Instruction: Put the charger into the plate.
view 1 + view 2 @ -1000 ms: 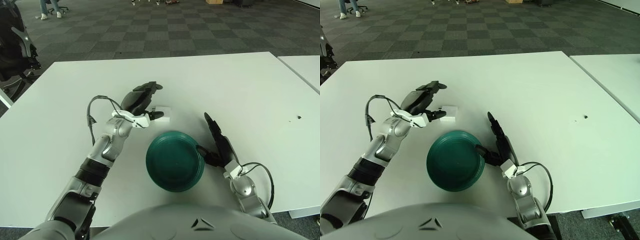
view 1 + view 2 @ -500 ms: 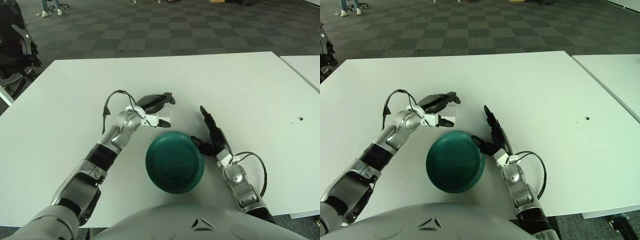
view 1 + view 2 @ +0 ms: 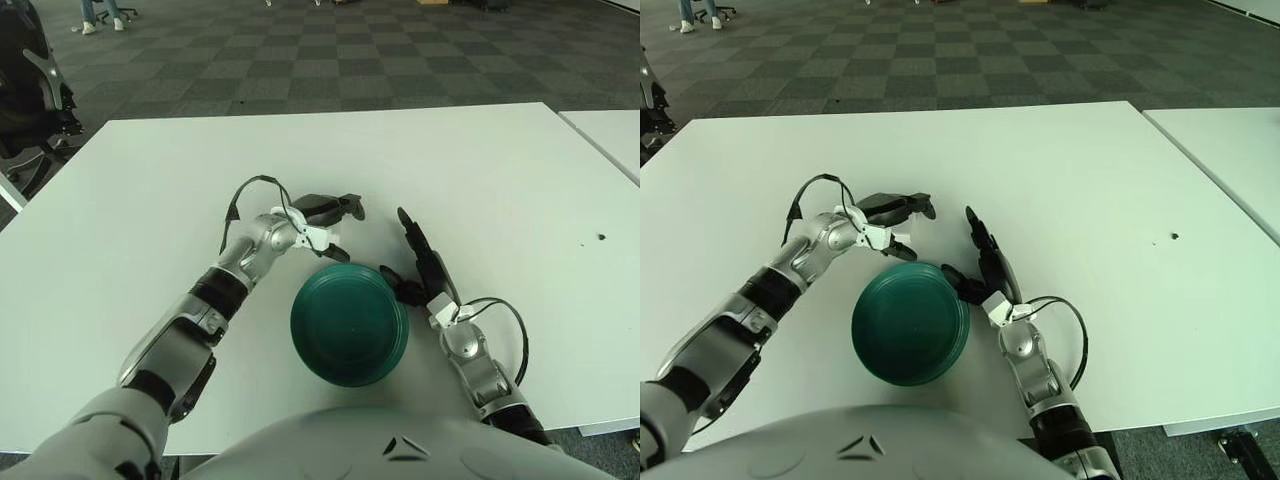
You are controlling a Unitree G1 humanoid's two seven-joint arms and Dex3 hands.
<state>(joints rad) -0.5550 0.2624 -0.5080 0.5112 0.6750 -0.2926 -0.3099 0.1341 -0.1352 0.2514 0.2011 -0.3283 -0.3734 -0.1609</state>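
Observation:
A dark green plate (image 3: 349, 323) lies on the white table (image 3: 480, 170) in front of me. My left hand (image 3: 330, 228) is just beyond the plate's far-left rim, low over the table. Its fingers (image 3: 335, 206) and thumb are open over the small white charger (image 3: 883, 233), which is mostly hidden under the hand. My right hand (image 3: 418, 268) is at the plate's right rim with its fingers stretched out straight and its thumb against the rim. It holds nothing.
A second white table (image 3: 610, 135) stands at the right, across a narrow gap. A small dark speck (image 3: 601, 238) lies on the table's right side. A black chair (image 3: 35, 95) stands past the far-left corner.
My left hand has moved right over the charger and its fingers are still open. My right hand has shifted slightly left and up along the plate's rim.

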